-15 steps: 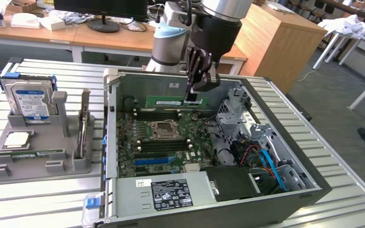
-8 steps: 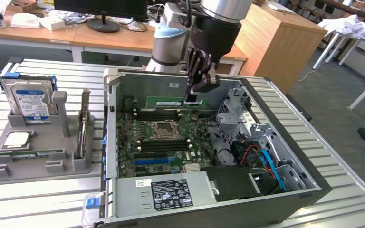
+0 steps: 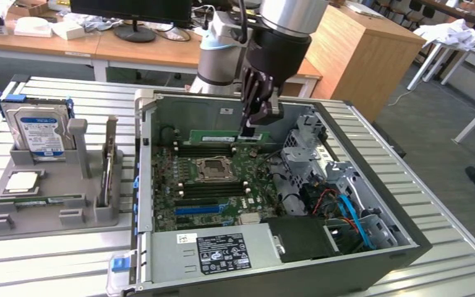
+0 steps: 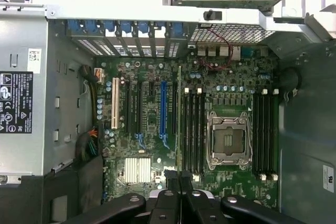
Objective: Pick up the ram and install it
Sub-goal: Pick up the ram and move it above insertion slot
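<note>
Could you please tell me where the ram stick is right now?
In the exterior view, the long flat green circuit-board ram is held by the black gripper inside the open grey computer case, above the black memory slots.

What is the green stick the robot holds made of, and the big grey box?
The long flat green ram stick in the jaws looks like matte circuit board, probably fibreglass, with small dark chips. The open grey computer case looks like sheet metal: thin folded walls, dull sheen.

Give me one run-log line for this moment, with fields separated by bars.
gripper: shut on ram | place: held over motherboard | ram: not yet seated
</note>
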Robot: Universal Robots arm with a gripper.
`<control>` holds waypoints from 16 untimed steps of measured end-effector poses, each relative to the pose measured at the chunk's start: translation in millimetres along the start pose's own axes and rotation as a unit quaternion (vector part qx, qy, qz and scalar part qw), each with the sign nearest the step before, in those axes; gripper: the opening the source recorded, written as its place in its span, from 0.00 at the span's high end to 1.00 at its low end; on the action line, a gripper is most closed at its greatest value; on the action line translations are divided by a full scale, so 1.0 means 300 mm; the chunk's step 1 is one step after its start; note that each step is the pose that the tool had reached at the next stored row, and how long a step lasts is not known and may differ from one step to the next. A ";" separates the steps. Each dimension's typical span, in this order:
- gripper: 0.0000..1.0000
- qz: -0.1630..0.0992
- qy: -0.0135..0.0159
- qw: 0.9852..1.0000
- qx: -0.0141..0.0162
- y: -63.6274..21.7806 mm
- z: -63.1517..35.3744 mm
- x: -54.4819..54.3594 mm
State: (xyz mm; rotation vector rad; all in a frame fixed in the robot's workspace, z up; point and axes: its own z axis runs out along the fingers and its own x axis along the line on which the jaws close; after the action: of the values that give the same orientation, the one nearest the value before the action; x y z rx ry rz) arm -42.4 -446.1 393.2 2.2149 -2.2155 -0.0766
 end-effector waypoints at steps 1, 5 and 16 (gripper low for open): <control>0.89 0.000 0.000 1.000 0.000 0.000 0.004 0.000; 0.89 0.000 0.000 1.000 0.000 -0.001 0.019 0.001; 0.89 0.000 0.000 1.000 0.000 -0.002 0.049 0.001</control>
State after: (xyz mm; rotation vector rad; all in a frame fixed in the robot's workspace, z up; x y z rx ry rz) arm -42.4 -446.1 378.4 2.2147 -2.2154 -0.0764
